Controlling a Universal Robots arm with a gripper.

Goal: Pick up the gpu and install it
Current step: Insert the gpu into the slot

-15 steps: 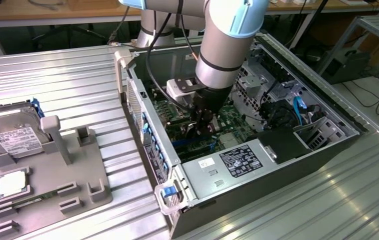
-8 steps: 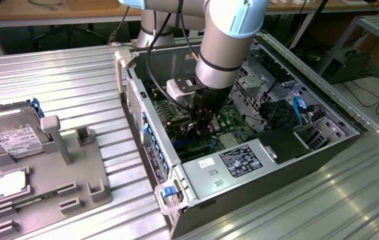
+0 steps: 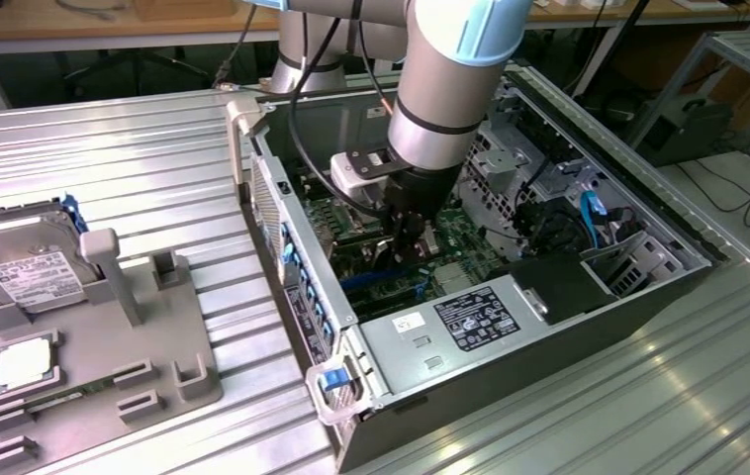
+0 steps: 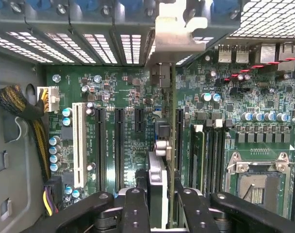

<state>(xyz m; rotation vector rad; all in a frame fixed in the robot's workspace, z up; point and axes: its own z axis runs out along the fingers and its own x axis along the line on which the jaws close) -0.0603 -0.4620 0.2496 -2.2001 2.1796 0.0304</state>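
Because the card must go edge-first into a slot, the tool (image 3: 409,235) (image 4: 159,196) is clenched on the gpu (image 4: 161,145), holding it upright inside the computer case (image 3: 547,366), close over the motherboard (image 4: 133,87). Its silver bracket (image 4: 174,34) faces the case's rear openings, apparently to line up there. Whether the card's edge is seated, I cannot tell.

1. Flat green circuit motherboard (image 4: 133,92): black slots, one white.
2. Thin gpu card (image 4: 174,36): pale silver bracket.
3. Matte black gripper (image 4: 159,206).
4. Braided cable bundle (image 4: 16,99): yellow-black weave.
5. Boxy silver hard drive (image 3: 16,265): white label.
6. Ribbed metal table (image 3: 125,168): silver-grey stripes.
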